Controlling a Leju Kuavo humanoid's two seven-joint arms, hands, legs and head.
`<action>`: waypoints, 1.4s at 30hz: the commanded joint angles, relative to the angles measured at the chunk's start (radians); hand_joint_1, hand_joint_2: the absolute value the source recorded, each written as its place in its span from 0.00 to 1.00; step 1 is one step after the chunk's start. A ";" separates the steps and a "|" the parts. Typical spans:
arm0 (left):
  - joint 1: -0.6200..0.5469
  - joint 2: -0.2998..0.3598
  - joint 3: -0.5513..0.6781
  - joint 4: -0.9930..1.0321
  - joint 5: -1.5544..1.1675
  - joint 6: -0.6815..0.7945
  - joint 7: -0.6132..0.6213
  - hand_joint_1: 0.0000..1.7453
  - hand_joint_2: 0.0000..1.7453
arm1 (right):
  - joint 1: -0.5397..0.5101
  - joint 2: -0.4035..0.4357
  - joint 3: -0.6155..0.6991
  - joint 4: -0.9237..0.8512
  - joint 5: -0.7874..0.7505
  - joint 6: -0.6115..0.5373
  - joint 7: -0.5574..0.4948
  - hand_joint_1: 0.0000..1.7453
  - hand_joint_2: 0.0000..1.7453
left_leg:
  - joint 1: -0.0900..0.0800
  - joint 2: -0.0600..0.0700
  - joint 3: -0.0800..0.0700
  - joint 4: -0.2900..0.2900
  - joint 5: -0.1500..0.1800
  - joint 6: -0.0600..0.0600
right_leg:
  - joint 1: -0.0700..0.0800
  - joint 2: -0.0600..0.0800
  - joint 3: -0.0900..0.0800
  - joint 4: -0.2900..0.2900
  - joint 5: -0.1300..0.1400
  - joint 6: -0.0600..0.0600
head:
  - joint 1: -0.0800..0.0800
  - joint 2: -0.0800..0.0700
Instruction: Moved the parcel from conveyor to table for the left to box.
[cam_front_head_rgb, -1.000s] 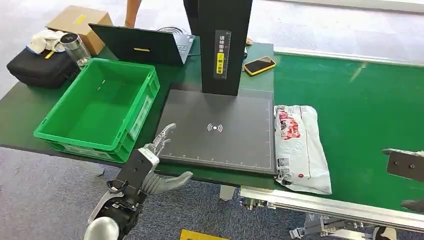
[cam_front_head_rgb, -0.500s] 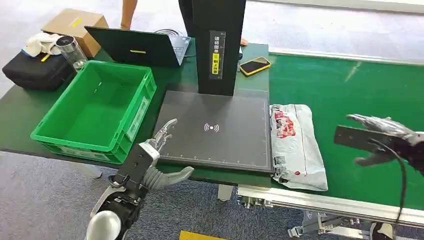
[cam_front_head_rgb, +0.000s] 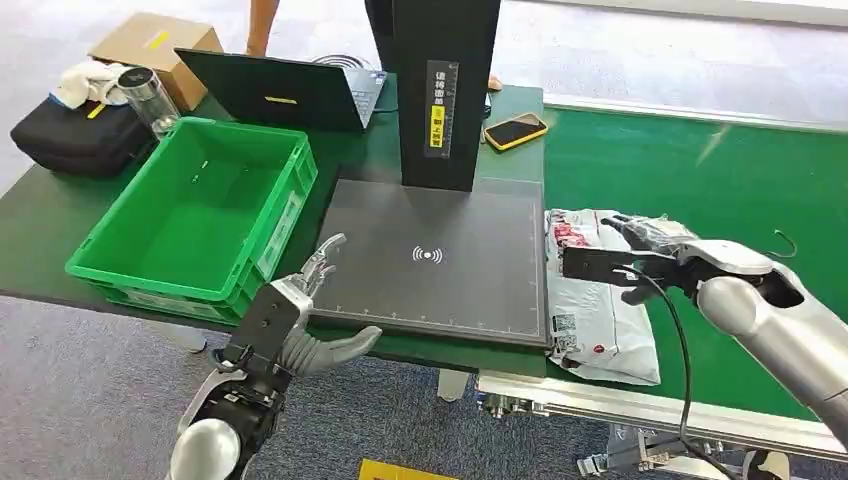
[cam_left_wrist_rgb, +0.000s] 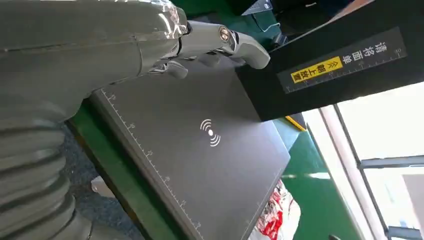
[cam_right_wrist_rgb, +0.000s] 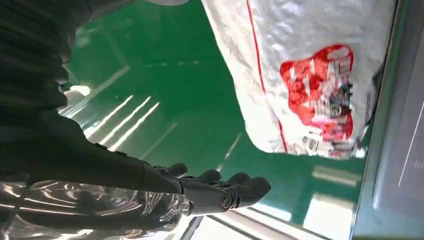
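The parcel (cam_front_head_rgb: 592, 318), a white plastic bag with red print, lies on the green conveyor (cam_front_head_rgb: 700, 170) just right of the black scanner pad (cam_front_head_rgb: 430, 255). My right hand (cam_front_head_rgb: 650, 250) hovers over the parcel's far half with fingers stretched out and nothing in them. The right wrist view has the parcel (cam_right_wrist_rgb: 310, 65) apart from that hand (cam_right_wrist_rgb: 200, 192). My left hand (cam_front_head_rgb: 305, 310) hangs at the table's front edge by the pad's near left corner, fingers spread and empty. In the left wrist view this hand (cam_left_wrist_rgb: 100, 45) sits over the pad (cam_left_wrist_rgb: 200, 150).
An empty green crate (cam_front_head_rgb: 285, 220) stands left of the pad. A black column (cam_front_head_rgb: 445, 90) rises behind the pad. A phone (cam_front_head_rgb: 517, 130), a laptop (cam_front_head_rgb: 280, 92), a black bag (cam_front_head_rgb: 70, 135) and a cardboard box (cam_front_head_rgb: 155, 40) lie further back. A person stands behind the table.
My right arm has swung in from the right edge and now reaches left over the parcel. The left hand has barely moved. The parcel has stayed put.
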 joint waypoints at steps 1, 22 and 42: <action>-0.073 0.045 -0.045 0.098 0.017 -0.009 -0.004 0.00 1.00 | -0.057 0.055 0.140 0.119 -0.002 0.074 -0.001 0.00 1.00 | 0.001 0.001 0.004 -0.003 0.001 -0.001 | 0.001 0.001 0.004 -0.003 0.002 -0.002 | 0.000 0.000; -0.136 0.037 -0.061 0.180 0.042 -0.011 -0.021 0.00 1.00 | -0.044 0.049 0.258 0.210 -0.039 0.104 0.014 0.00 1.00 | 0.001 0.000 0.004 -0.003 0.001 -0.001 | 0.001 0.001 0.003 -0.003 0.002 -0.002 | 0.000 0.000; -0.109 0.021 -0.057 0.150 0.035 -0.009 -0.013 0.00 1.00 | 0.116 0.138 0.188 0.246 0.050 0.006 -0.025 0.00 1.00 | 0.000 0.000 0.002 -0.001 0.000 -0.001 | 0.000 0.001 0.001 -0.002 0.001 -0.001 | 0.000 0.000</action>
